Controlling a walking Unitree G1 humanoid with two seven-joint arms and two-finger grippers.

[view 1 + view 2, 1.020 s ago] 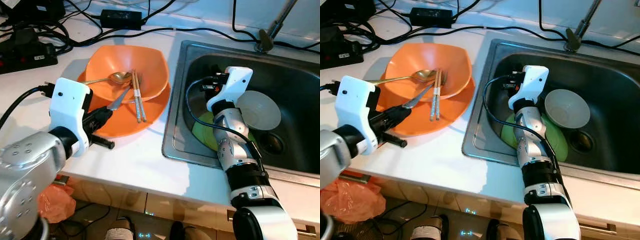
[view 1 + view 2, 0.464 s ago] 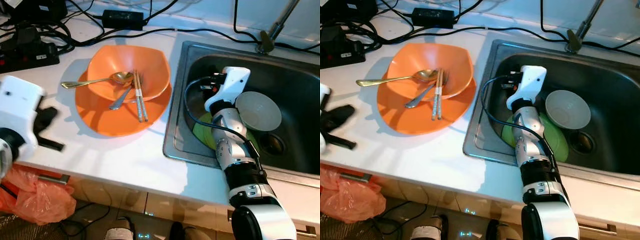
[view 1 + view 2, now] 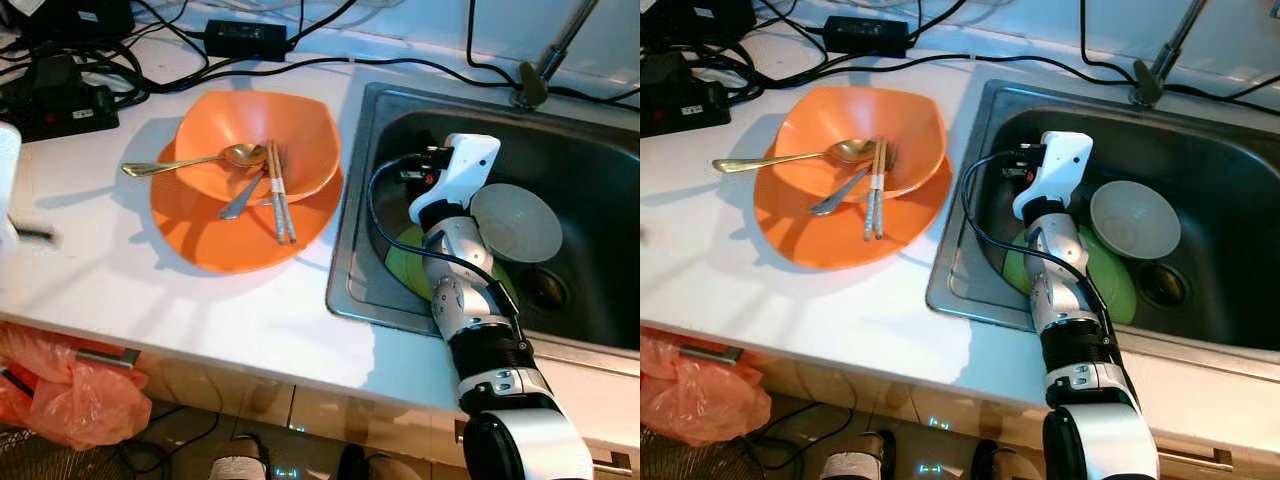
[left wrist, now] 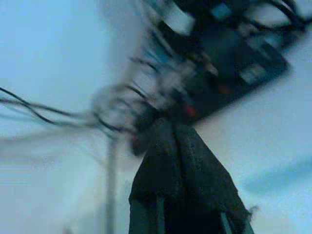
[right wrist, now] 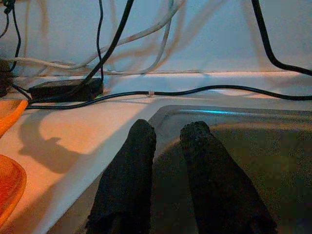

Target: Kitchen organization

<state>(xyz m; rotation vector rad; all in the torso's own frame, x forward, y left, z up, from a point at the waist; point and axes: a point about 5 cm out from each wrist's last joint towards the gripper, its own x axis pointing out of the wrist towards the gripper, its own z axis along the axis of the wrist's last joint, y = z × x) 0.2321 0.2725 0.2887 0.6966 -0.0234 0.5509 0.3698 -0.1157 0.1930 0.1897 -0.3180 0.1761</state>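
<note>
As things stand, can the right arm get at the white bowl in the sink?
Probably yes. The right pincer hangs open over the sink's left end, and the white bowl sits just beside that arm on the green plate, with nothing over it.

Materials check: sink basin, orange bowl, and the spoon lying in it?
Sink basin: brushed stainless steel by the look, grey with soft streaked glare.
Square orange bowl: probably plastic or melamine, uniform colour and a smooth semi-matte surface.
Gold spoon: polished metal by its bright reflections, brass-toned; plating or solid, can't tell.
</note>
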